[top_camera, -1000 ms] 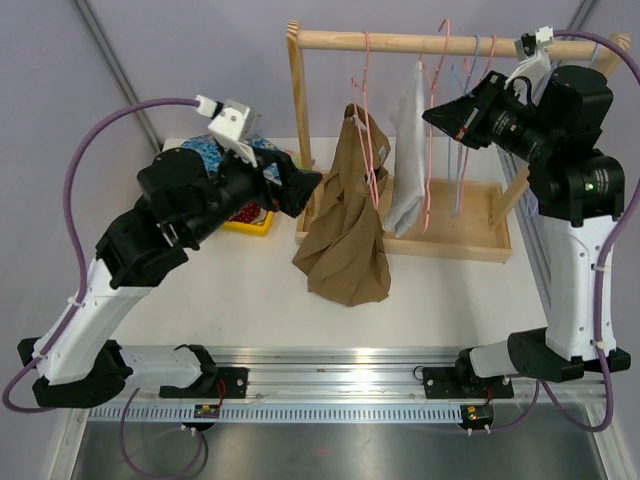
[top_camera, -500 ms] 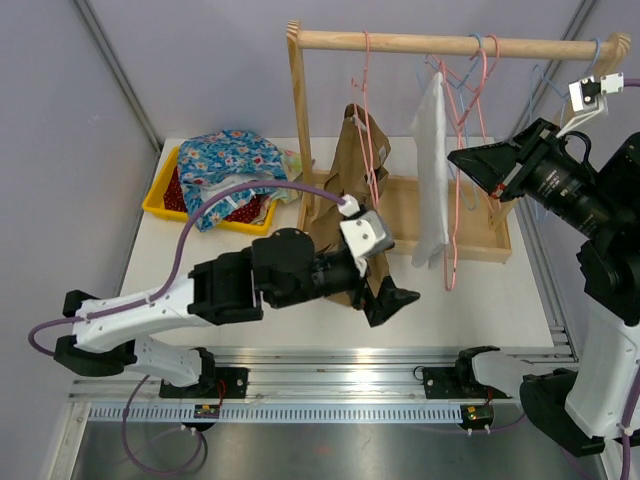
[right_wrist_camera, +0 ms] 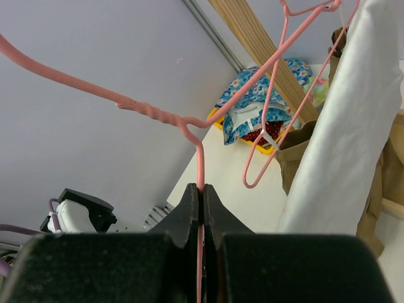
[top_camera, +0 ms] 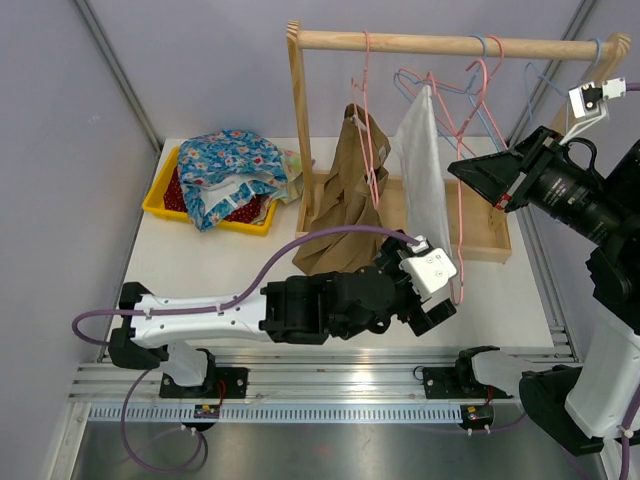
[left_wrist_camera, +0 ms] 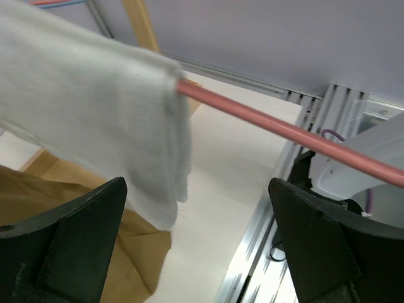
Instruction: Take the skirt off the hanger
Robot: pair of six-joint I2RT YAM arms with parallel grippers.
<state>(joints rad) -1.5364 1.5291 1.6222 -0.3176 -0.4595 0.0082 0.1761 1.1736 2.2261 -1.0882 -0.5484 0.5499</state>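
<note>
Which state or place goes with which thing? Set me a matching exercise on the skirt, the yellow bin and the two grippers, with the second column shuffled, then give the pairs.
Column one:
1. skirt
2. yellow bin
3. left gripper
4. right gripper

Column two:
A. shut on the pink hanger
B. at the far left of the table, filled with patterned cloth
C. open, holding nothing
D. white, draped on the gripped hanger

Pairs: 1-D, 2-B, 3-C, 4-A
</note>
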